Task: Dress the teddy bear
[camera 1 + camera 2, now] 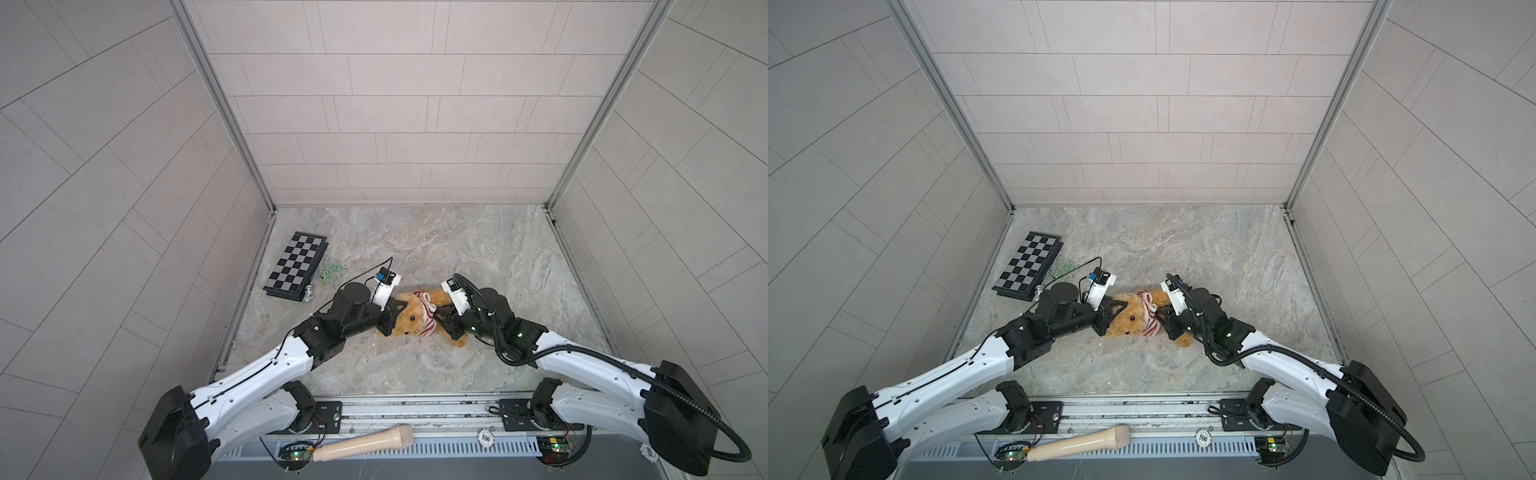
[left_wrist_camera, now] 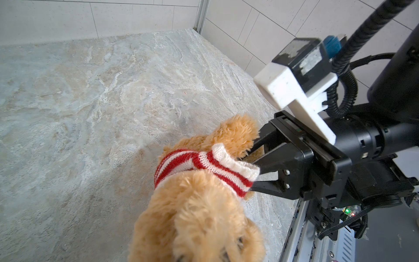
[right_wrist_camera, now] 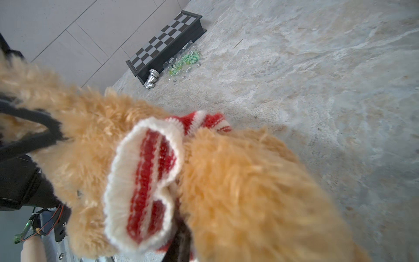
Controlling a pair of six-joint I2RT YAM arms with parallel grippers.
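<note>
while teddy bear (image 1: 409,318) lies mid table (image 1: 415,249) between arms, left gripper (image 1: 394,316) clenched in head fur, likely as anchor; right gripper (image 2: 255,174) pinches hem of sweater (image 2: 199,162) bunched at chest, likely to drag knit down body.

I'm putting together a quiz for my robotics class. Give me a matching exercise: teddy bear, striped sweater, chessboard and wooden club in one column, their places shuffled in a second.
Things:
1. teddy bear
2. striped sweater
3. chessboard
4. wooden club

Places:
A. by the left wall
B. on the front ledge, off the table
C. lying mid-table
D. bunched around the bear's neck

Pairs: 1-C, 2-D, 3-A, 4-B
</note>
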